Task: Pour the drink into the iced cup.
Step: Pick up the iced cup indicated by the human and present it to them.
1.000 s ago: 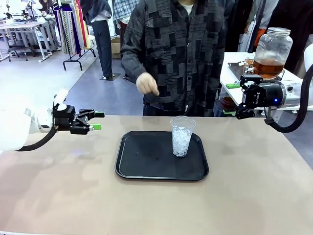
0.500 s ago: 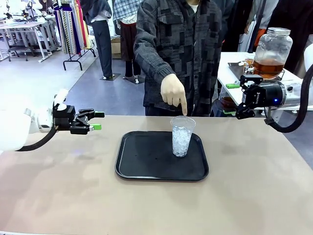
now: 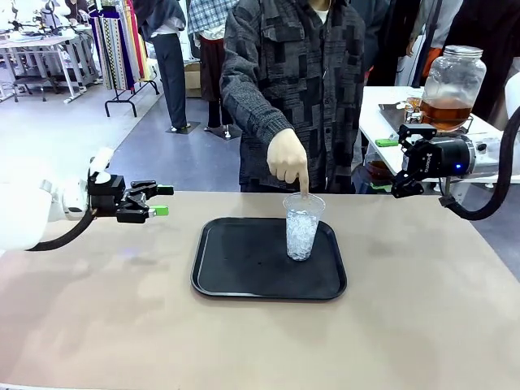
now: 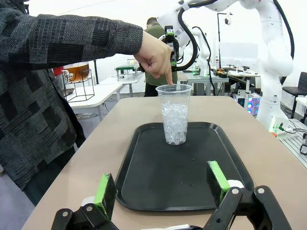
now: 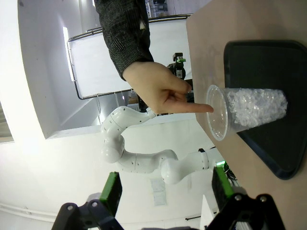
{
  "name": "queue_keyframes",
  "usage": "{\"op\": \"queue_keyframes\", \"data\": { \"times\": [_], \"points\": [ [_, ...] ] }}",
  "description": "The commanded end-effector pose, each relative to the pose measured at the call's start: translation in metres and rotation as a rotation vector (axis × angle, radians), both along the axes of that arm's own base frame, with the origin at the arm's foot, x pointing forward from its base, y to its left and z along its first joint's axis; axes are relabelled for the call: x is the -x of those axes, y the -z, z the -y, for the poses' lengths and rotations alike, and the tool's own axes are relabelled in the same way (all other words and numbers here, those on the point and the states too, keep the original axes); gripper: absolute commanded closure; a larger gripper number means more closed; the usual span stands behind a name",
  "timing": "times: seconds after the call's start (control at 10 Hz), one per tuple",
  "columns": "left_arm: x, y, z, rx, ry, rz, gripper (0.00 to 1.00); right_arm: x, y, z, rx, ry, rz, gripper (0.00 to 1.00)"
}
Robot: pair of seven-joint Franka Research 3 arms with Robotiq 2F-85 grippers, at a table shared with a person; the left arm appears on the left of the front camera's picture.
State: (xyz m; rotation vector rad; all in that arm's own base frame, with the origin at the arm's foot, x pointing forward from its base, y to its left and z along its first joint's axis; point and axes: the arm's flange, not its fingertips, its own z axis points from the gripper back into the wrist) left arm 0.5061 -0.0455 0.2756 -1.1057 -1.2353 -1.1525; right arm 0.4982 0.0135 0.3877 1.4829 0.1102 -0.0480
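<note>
A clear plastic iced cup (image 3: 301,227) (image 4: 174,115) (image 5: 249,112), about three-quarters full of crushed ice, stands upright at the far right of a black tray (image 3: 244,276) (image 4: 192,187) (image 5: 268,62). A person's hand (image 3: 286,156) (image 4: 154,50) (image 5: 158,96) points an index finger down at the cup's rim. The drink (image 3: 445,112) is amber liquid in a big lidded glass jar (image 3: 453,73) on a side table at the far right. My left gripper (image 3: 162,201) (image 4: 162,187) hovers open left of the tray. My right gripper (image 3: 406,160) (image 5: 167,189) hangs open near the jar, holding nothing.
The jar's white side table (image 3: 390,114) stands beyond the table's far right corner. The person stands at the far edge, leaning over the tray. Bare tan tabletop (image 3: 244,349) lies in front of and beside the tray.
The person's hand swung from beside the body out over the tray and lowered its finger to the cup's rim. Both arms stayed still.
</note>
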Motion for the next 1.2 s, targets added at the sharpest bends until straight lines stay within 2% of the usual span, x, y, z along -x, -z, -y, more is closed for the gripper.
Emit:
{"op": "queue_keyframes", "data": {
  "times": [0.0, 0.3, 0.5, 0.7, 1.0, 1.1],
  "points": [
    [0.000, -0.002, 0.000, 0.004, -0.003, 0.002, 0.00, -0.001, -0.002, 0.000, -0.002, 0.001, 0.008, 0.00],
    [0.000, -0.002, 0.000, 0.004, -0.003, 0.002, 0.00, 0.000, 0.000, 0.000, 0.000, 0.000, 0.000, 0.00],
    [0.000, -0.002, 0.000, 0.004, -0.003, 0.002, 0.00, 0.000, 0.002, 0.002, -0.034, -0.126, 0.264, 0.00],
    [0.000, -0.002, 0.000, 0.004, -0.003, 0.002, 0.00, 0.003, 0.006, 0.005, -0.068, -0.207, 0.491, 0.00],
    [0.000, -0.002, 0.000, 0.004, -0.003, 0.002, 0.00, 0.006, 0.011, 0.004, -0.020, -0.218, 0.708, 0.00],
    [0.000, -0.002, 0.000, 0.004, -0.003, 0.002, 0.00, 0.006, 0.009, 0.005, -0.007, -0.184, 0.694, 0.00]
  ]
}}
